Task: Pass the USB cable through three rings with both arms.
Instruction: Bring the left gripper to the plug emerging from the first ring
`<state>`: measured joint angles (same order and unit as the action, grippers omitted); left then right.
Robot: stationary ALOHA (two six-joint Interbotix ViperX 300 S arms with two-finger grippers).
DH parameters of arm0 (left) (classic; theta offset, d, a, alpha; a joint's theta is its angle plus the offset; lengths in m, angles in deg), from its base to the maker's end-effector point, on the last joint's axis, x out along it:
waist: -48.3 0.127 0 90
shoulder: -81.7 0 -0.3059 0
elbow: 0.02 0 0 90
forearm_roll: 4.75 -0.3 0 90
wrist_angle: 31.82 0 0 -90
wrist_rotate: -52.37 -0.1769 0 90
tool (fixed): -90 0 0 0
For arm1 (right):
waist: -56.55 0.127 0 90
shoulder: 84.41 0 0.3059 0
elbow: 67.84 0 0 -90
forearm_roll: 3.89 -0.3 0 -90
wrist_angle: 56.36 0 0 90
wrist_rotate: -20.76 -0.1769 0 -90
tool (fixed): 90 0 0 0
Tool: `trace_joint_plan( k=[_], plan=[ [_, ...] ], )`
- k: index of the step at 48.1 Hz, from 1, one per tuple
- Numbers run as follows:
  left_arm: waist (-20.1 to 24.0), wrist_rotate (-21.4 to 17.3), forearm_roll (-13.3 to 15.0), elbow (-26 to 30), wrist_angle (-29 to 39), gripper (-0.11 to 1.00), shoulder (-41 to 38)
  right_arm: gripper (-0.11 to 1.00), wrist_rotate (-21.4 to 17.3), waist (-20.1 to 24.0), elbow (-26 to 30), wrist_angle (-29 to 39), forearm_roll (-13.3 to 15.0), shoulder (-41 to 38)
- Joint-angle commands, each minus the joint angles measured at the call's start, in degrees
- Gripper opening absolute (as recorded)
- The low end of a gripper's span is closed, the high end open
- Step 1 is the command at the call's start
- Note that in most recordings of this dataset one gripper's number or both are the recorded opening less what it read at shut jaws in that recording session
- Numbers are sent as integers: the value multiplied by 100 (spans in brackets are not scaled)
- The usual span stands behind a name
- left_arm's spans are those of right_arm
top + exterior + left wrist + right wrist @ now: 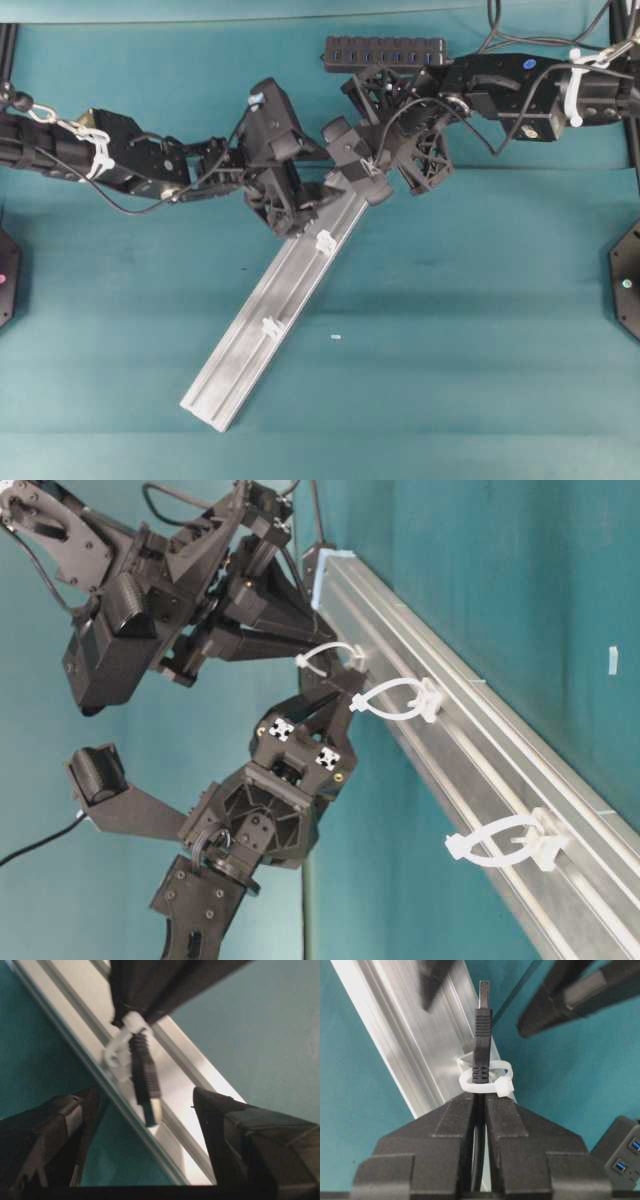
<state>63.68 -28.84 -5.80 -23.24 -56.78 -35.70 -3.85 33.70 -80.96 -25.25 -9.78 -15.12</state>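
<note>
The right gripper [481,1105], black lattice plastic with blunt wedge fingers, is clamped tight on the thin dark grey USB cable [481,1050], whose ribbed black plug with its bright metal tip pokes out just ahead of its fingertips, already through the first white translucent plastic ring [487,1080] on the long grooved silver aluminium rail [400,1045]. Opposite, the left gripper [145,1125] stands with its jaws spread either side of that tip, gripping nothing. If they close off-centre the smooth tip could slip free and spring back out of the springy loop.
</note>
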Motion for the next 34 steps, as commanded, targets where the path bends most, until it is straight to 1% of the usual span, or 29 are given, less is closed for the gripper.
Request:
trace_joint_plan(
  k=[1, 8, 20, 24, 27, 30, 34],
  plan=[
    [-26, 0, -9, 79, -62, 79, 44, 7, -44, 18, 62, -35, -18, 9],
    [-26, 9, -9, 176, 26, 74, -44, 7, -44, 18, 62, -70, -18, 9],
    [-26, 26, -9, 255, 53, 72, -62, 7, -62, 18, 70, -70, -18, 9],
    [-26, 79, -18, 229, 53, 68, -53, 7, -62, 18, 70, -62, -18, 9],
    [-35, 79, -9, 229, 53, 62, -53, 7, -62, 18, 70, -62, -53, 9],
    [-44, 79, -9, 229, 53, 54, -53, 7, -44, 9, 70, -70, -132, 0],
    [-35, 79, -9, 237, 53, 36, -53, 7, -44, 0, 70, -70, -229, 9]
  ],
)
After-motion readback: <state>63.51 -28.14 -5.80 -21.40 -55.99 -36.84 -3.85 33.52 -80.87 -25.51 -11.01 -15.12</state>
